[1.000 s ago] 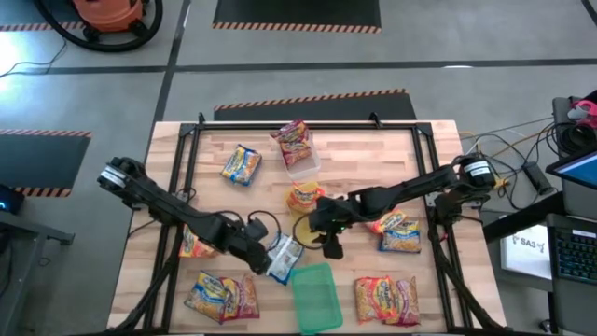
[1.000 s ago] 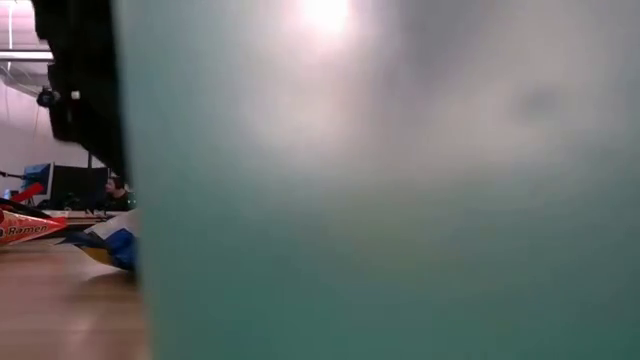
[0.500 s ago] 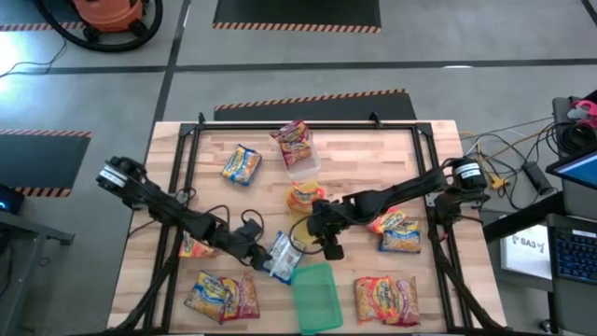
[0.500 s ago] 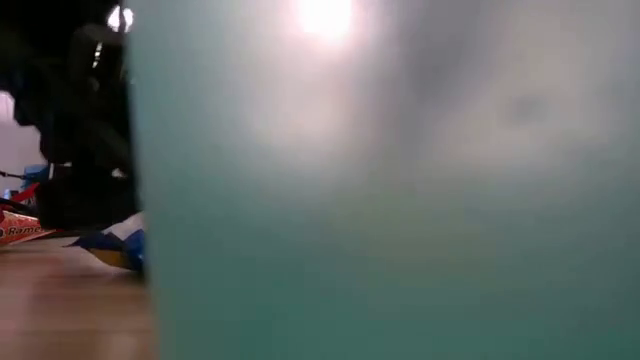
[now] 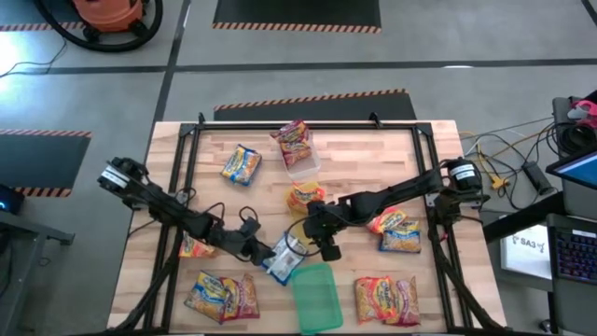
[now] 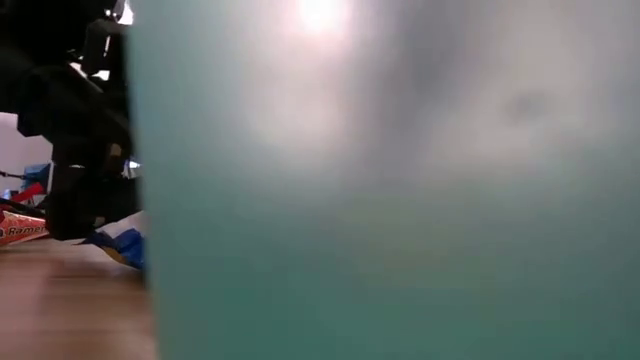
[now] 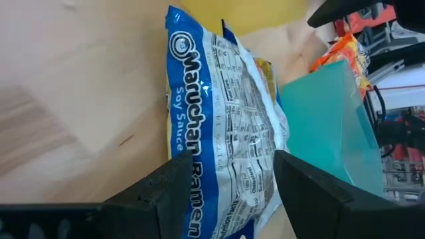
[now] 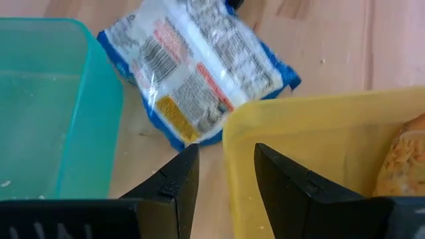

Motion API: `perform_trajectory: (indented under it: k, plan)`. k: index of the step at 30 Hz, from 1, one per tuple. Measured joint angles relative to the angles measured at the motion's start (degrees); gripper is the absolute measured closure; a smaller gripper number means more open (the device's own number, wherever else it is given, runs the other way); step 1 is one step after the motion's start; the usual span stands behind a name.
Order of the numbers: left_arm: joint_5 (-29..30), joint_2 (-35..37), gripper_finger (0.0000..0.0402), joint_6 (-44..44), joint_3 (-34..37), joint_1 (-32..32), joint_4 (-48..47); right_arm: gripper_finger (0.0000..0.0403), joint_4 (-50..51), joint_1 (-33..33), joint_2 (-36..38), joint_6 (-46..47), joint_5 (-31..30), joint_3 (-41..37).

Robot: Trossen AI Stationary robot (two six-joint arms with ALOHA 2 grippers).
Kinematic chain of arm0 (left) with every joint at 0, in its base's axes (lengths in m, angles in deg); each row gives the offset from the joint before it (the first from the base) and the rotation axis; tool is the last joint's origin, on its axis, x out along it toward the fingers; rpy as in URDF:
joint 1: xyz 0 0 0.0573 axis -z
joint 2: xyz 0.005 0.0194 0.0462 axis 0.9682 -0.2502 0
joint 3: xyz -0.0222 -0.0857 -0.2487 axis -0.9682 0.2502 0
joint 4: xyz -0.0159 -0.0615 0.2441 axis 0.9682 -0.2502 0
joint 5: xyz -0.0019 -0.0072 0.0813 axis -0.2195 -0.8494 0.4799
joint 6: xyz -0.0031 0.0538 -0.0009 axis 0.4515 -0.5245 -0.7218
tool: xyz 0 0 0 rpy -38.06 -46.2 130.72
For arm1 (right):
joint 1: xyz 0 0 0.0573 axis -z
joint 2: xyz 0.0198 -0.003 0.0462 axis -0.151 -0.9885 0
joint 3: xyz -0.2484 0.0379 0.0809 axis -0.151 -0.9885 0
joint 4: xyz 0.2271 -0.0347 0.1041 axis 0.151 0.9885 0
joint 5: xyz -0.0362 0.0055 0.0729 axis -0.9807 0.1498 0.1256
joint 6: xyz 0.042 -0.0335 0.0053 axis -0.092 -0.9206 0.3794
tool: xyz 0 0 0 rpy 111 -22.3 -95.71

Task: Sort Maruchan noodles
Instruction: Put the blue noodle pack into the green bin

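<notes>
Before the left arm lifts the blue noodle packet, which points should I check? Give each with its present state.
1. Blue packet sits between the left tool fingers: ok.
2. Left tool firmly closed on it: cannot tell.
3. Packet clear of the green tray: not ok, its edge lies against the tray.
4. Right tool away from the packet: ok, at the yellow tray wall.
5. Low view free: not ok, green tray blocks it.

Robotics lab: hazard-taped floor, monitors, cables.

Glossy, crinkled blue-and-white plastic ramen packet; smooth translucent teal plastic tray; smooth yellow plastic tray; matt pale wooden tabletop.
</notes>
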Motion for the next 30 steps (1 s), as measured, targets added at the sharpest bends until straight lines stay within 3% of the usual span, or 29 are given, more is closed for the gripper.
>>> perform_trajectory:
  k: [15,30]
  plan:
    - [-1.6,-11.75,0.0208,-3.26,-8.56,-1.71,1.03,0.0271,2.38,-2.66,0.02,-2.26,0.56,-0.31]
    - [-2.05,-13.21,0.0208,-11.51,-13.64,-3.29,2.81,0.0271,1.33,-3.1,0.02,-3.03,1.55,-0.39]
